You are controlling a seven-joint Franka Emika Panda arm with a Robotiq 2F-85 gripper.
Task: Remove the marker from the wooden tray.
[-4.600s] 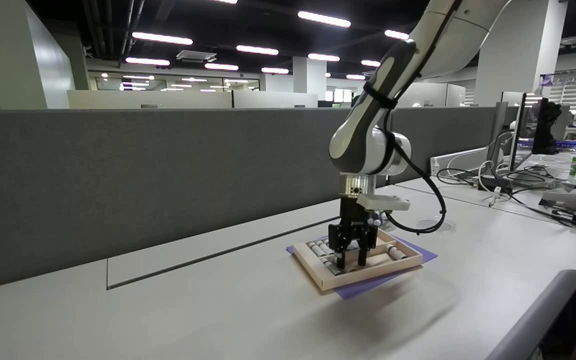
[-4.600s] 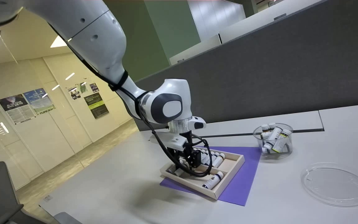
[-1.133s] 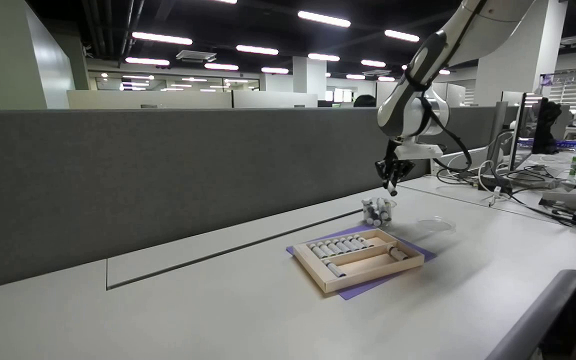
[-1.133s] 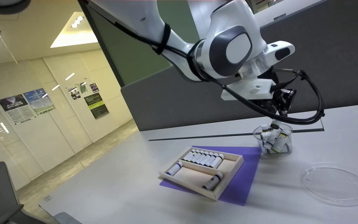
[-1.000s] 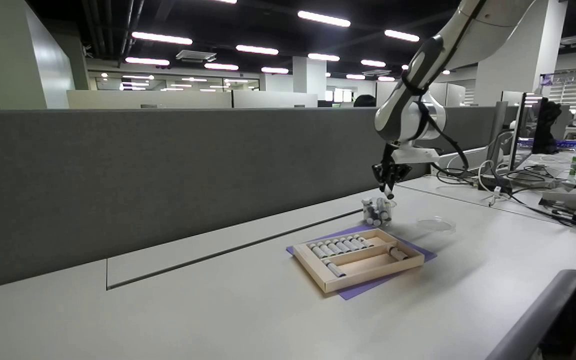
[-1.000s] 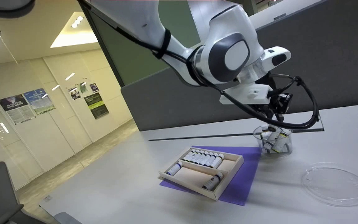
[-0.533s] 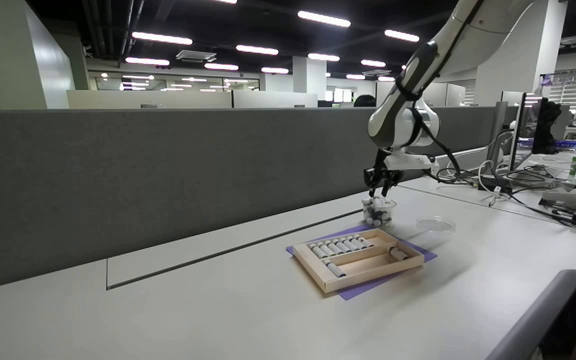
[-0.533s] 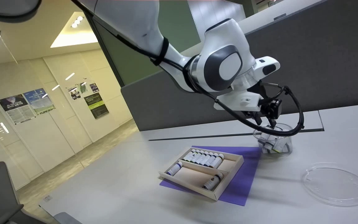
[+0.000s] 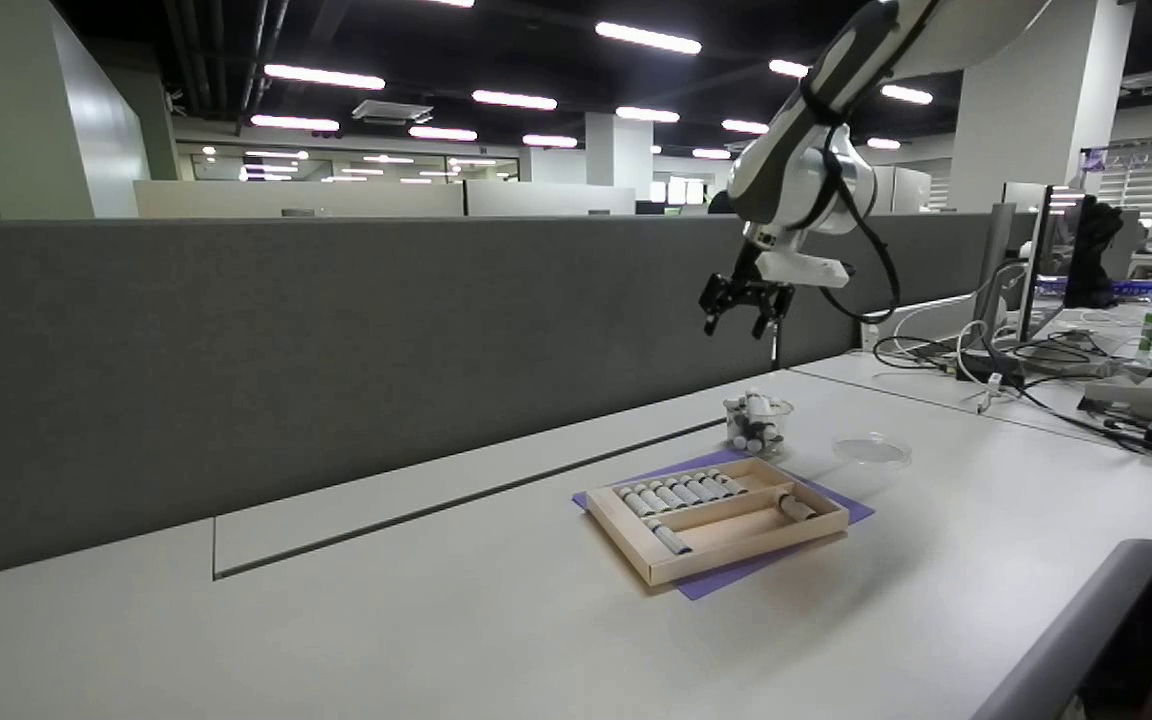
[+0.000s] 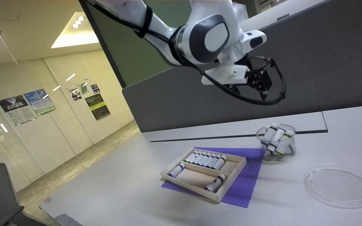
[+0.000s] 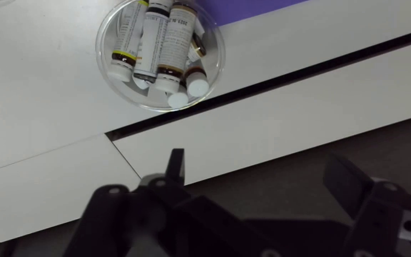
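The light-wood tray (image 9: 746, 527) lies on the table and shows in both exterior views (image 10: 197, 179). Several white capped tubes (image 10: 211, 160) lie in a row in its back compartment, and a tube lies at each end of the front one. The marker, a white tube (image 10: 271, 131) with brown bands, lies on top in a clear round container behind the tray; it also shows in the wrist view (image 11: 178, 41). My gripper (image 9: 734, 325) is open and empty, well above the container. It is also seen with spread fingers in the wrist view (image 11: 253, 167).
The clear container (image 10: 291, 150) holds several white tubes. A clear round lid (image 10: 339, 188) lies on the table beside it. A purple sheet (image 10: 250, 175) is under the tray. A grey partition (image 9: 336, 380) runs behind the table. Cables and a monitor are at the far right.
My gripper carried a white tube from the tray's front compartment to the container and let it go there. The fingers opened, and the gripper rose away from the container.
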